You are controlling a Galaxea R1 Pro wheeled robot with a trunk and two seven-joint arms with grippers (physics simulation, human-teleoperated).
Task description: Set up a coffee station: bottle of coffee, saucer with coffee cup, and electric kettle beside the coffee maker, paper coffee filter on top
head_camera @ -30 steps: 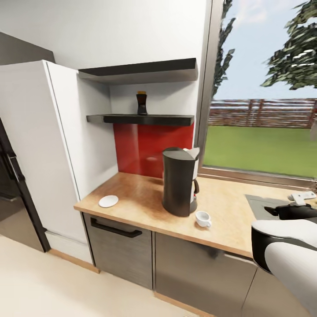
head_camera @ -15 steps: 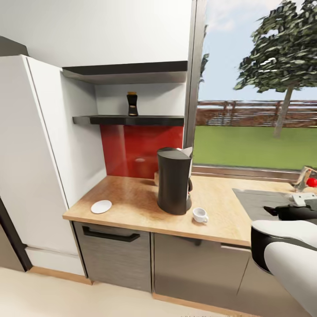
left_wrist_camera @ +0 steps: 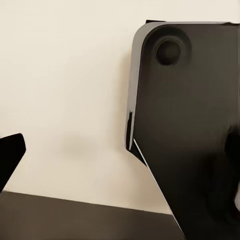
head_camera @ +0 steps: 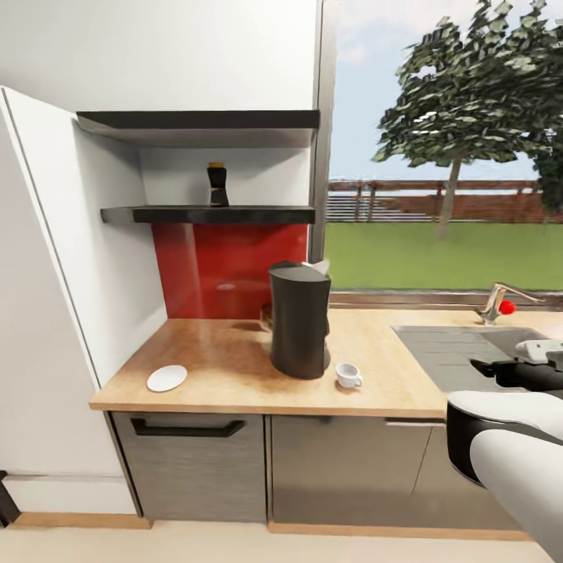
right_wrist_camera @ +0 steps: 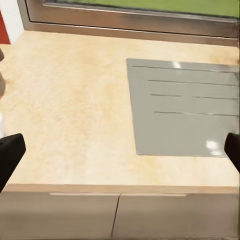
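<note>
On the black kitchen shelf [head_camera: 211,214] stands the small dark bottle of coffee [head_camera: 216,184]. Below it, the black coffee maker [head_camera: 299,319] sits on the beige countertop [head_camera: 227,356], with a white corner of the paper coffee filter [head_camera: 320,268] showing at its top. The white coffee cup [head_camera: 347,375] rests just right of the maker. Near the counter's left front lies the saucer [head_camera: 166,378]. The electric kettle is out of view. My right gripper [right_wrist_camera: 120,155] hangs open over the counter beside the sink. My left gripper [left_wrist_camera: 120,155] is open, low beside my dark base.
A grey inset sink [head_camera: 461,352] with a faucet [head_camera: 500,301] bearing a red knob lies at the right. My right arm [head_camera: 508,446] fills the lower right. A tall white panel [head_camera: 55,297] bounds the counter's left end; a window runs behind.
The camera has turned and moved right: the fridge slid out of view and the faucet came in. Bottle, coffee maker, cup and saucer stay where they were.
</note>
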